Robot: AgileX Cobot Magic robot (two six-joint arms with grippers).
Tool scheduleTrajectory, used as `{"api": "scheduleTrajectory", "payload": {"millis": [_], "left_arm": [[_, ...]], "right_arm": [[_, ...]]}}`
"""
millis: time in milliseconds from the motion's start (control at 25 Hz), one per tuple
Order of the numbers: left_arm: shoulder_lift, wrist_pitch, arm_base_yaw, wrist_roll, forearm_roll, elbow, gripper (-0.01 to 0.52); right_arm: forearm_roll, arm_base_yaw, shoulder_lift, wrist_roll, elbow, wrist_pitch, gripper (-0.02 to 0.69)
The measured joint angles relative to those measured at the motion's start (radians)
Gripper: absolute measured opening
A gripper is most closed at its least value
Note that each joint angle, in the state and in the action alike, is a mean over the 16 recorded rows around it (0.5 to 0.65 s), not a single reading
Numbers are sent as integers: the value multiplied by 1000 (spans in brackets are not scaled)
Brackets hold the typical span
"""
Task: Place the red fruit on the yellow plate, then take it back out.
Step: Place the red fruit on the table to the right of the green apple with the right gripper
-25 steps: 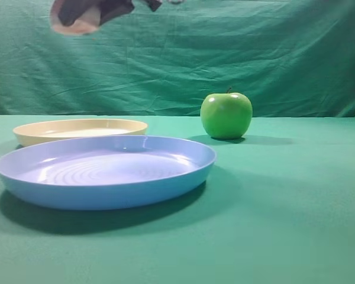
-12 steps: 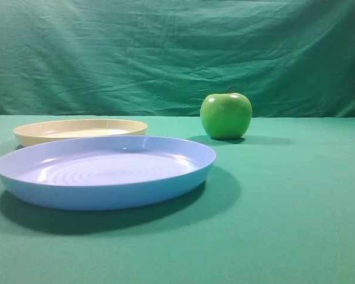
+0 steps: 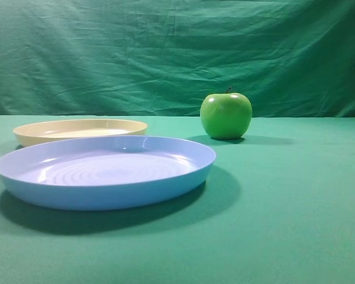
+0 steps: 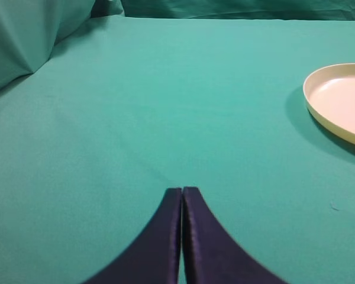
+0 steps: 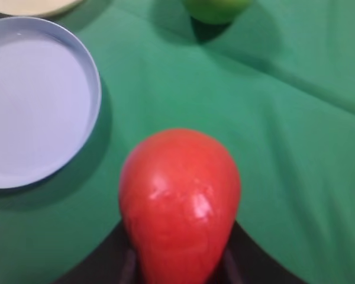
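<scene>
Compared with one second earlier, we no longer see the dark gripper and the pale underside of its load at the top left of the exterior high view; that view has been free of arms since half a second ago, and the plates and apple have not shifted.

We locate the red fruit [image 5: 178, 201] in the right wrist view, clamped between the two dark fingers of the right gripper [image 5: 177, 263] and held in the air above the green cloth of the bench [image 3: 296, 213]. Below it and to its left lies the blue plate [image 5: 35, 100], with bare cloth directly beneath the fruit.

The left gripper [image 4: 182, 190] has its fingers pressed together with nothing between them, over bare cloth, well apart from the yellow plate [image 4: 337, 100].

In the exterior high view the yellow plate [image 3: 80, 130] sits just behind the blue plate [image 3: 106, 171], holding nothing. The green apple [image 3: 226, 115] stands upright to the right of both plates, apart from them. A green backdrop cloth [image 3: 177, 53] hangs behind the bench.
</scene>
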Motion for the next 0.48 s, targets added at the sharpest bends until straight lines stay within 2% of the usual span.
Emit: {"api": "scheduleTrajectory", "payload": {"millis": [240,480], "left_arm": [[0,0,0,0,0,0,0],[0,0,0,0,0,0,0]], "right_arm": [[-14,-75,-31,6,221,-226,190],[-31,-108,47,7,339,-445,190]]}}
